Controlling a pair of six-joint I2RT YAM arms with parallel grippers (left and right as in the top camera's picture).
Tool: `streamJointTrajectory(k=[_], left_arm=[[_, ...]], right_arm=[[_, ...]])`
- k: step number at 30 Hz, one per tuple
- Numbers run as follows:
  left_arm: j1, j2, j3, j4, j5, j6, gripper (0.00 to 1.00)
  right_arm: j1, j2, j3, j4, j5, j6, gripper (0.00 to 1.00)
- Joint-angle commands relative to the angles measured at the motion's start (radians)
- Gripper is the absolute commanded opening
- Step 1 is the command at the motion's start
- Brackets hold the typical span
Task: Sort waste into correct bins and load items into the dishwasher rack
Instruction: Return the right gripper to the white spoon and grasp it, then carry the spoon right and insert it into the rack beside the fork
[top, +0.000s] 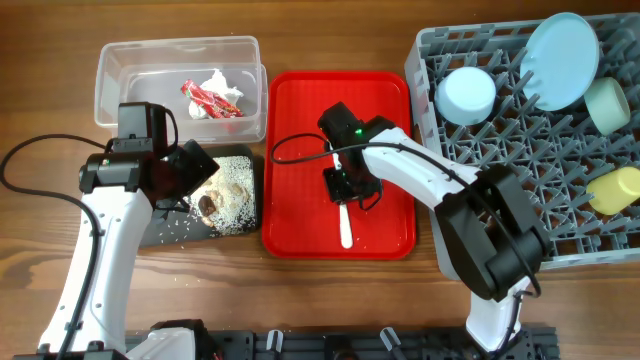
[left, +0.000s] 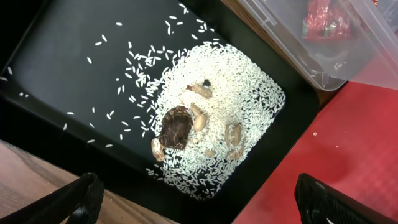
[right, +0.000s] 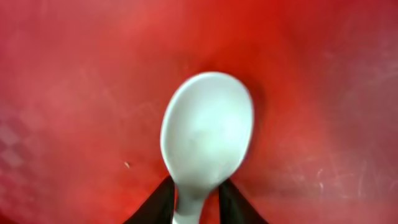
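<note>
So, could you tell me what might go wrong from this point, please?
The right claw seems to pinch the white spoon only at its narrow neck, so it may swivel or slip when lifted. The grey rack is an open lattice; the spoon could drop through. The open left claw hangs over loose rice and might scatter it.

A robot lab bench — two arms (top: 95, 240) (top: 420, 170) at a wooden table (top: 40, 80), staged with a dishwasher rack (top: 540, 150).

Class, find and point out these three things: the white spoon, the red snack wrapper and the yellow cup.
white spoon (right: 208, 134): right wrist view, middle of its bowl.
red snack wrapper (top: 212, 99): overhead view, middle of the wrapper.
yellow cup (top: 617, 190): overhead view, its side wall.
</note>
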Motion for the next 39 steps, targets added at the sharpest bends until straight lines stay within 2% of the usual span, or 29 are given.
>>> streamJointTrajectory(k=[1,3,9,15,17,21,24,26,27,29,30,35,36,38,39], left_arm=[[0.007,-0.012,0.012,0.002,0.004,-0.006,1.00],[0.007,-0.012,0.012,0.002,0.004,-0.006,1.00],[0.007,-0.012,0.012,0.003,0.004,-0.006,1.00],[0.006,-0.012,0.012,0.003,0.005,-0.006,1.00],[0.000,-0.012,0.012,0.004,0.005,-0.004,1.00],[-0.051,-0.012,0.012,0.039,0.016,0.072,1.00],[-0.100,-0.012,0.012,0.061,0.016,0.077,1.00],[-0.130,-0.012,0.012,0.080,0.016,0.077,1.00],[-0.140,-0.012,0.012,0.087,0.016,0.077,1.00],[-0.158,-0.012,0.012,0.092,0.016,0.077,1.00],[-0.167,-0.012,0.012,0.093,0.016,0.078,1.00],[-0.205,-0.012,0.012,0.101,0.032,0.254,1.00],[-0.211,-0.012,0.012,0.102,0.035,0.281,1.00],[-0.225,-0.012,0.012,0.109,0.058,0.344,1.00],[-0.234,-0.011,0.012,0.113,0.069,0.372,1.00]], right_arm=[[0.000,0.050,-0.016,-0.027,0.084,0.065,0.10],[-0.025,0.019,-0.011,-0.055,0.104,0.061,0.04],[-0.135,-0.214,0.033,-0.093,0.148,-0.013,0.04],[-0.361,-0.507,0.039,-0.102,0.155,-0.212,0.04],[-0.437,-0.523,0.039,-0.126,0.159,-0.267,0.04],[-0.539,-0.493,-0.020,-0.166,0.159,-0.331,0.04],[-0.554,-0.460,-0.077,-0.155,0.154,-0.332,0.04],[-0.552,-0.430,-0.102,-0.155,0.068,-0.381,0.04],[-0.552,-0.417,-0.109,-0.155,0.031,-0.404,0.06],[-0.552,-0.395,-0.114,-0.156,0.029,-0.395,0.26],[-0.554,-0.393,-0.113,-0.154,0.049,-0.361,0.32],[-0.558,-0.445,-0.051,-0.138,0.147,-0.270,0.40],[-0.562,-0.456,-0.039,-0.132,0.144,-0.256,0.47],[-0.582,-0.488,-0.009,-0.099,0.110,-0.221,0.68],[-0.613,-0.507,0.003,-0.061,0.019,-0.229,0.74]])
